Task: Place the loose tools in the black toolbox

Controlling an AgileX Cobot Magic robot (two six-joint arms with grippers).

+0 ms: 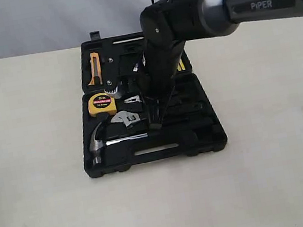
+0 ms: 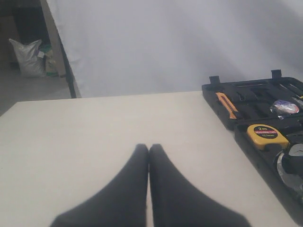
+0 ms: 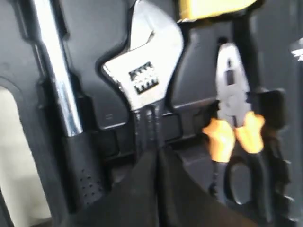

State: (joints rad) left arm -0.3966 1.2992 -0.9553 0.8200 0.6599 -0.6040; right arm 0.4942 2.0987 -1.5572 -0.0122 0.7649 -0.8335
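Right claw point(image 3: 158, 153) is down inside the toolbox point(image 1: 153, 159), fingers pressed together w/ no gap and nothing pinched. Its tip sits on or just over the black handle of the wrench point(image 3: 147, 71); you can't tell contact from these views. Left claw point(image 2: 149, 147) is also pressed together and empty, hanging over bare table point(image 1: 32, 170), well apart from the box.

Where the tools are:
- The wrench lies in the near half of the box w/ its silver jaw toward the tape measure point(image 1: 101, 103), between the hammer point(image 1: 99, 140) and the pliers point(image 3: 234, 118).
- The hammer lies along the near edge by the slot handle, head on the left of the exterior view, shaft just beside the wrench.
- The tape roll point(image 2: 284, 108) sits in the far half, near the tape measure.

Step in hand, prob: seating the wrench in its recess, last of the three. All loose tools look to be inside, so the task is approx done. Whether the wrench is fully flat in its slot isn't clear, since the wrist view is blurred.

Next move:
- If the handle is proud, press straight down w/ the shut tip, light force, no sideways drag. Else it rides up onto the hammer shaft or knocks the pliers.
- Then lift straight up and clear the box walls before you swing away.
- Left arm needs nothing.
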